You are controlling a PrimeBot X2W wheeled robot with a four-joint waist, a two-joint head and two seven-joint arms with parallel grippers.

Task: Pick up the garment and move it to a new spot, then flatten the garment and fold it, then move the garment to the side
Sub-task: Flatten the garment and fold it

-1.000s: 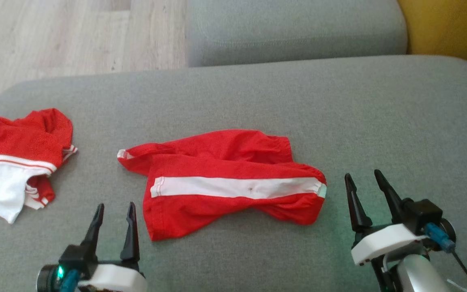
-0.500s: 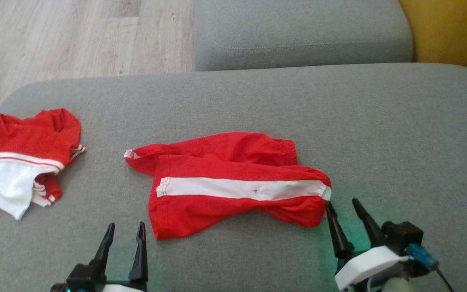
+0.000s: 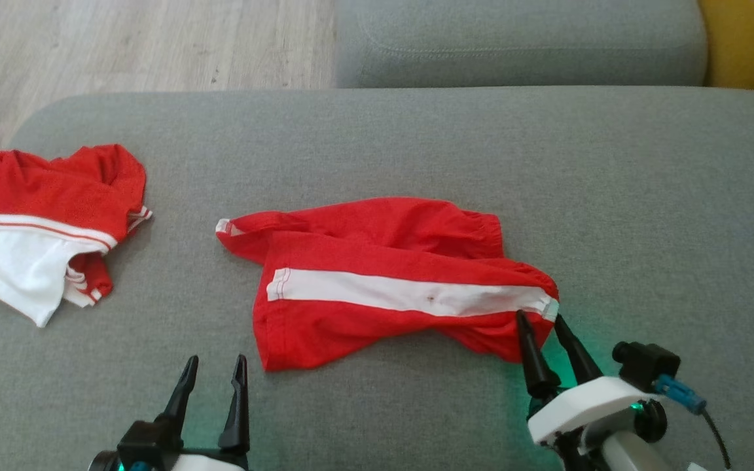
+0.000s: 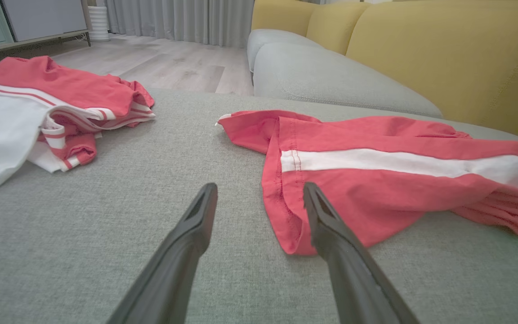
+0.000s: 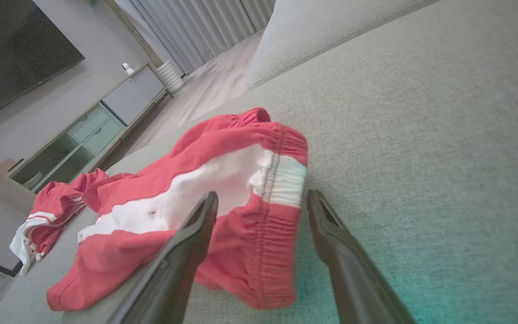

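The right gripper (image 3: 539, 316) has its two fingers spread apart and holds nothing, its tips at the waistband end (image 5: 281, 180) of the red garment (image 3: 383, 281), so the right wrist view shows the elastic edge between them (whether a tip touches cloth I cannot tell); the left gripper (image 3: 216, 358) is likewise spread and empty, just beside the garment's opposite, hemmed corner; the garment lies rumpled, white stripe up, in the middle of the grey cushion (image 3: 416, 144), with a second red-and-white garment (image 3: 50, 216) well to its left; I judge the task barely begun: nothing is lifted, and moving, flattening, folding and setting aside all remain; the garment's underside and inner folds are hidden, and both wrists are cut off at the head view's lower edge
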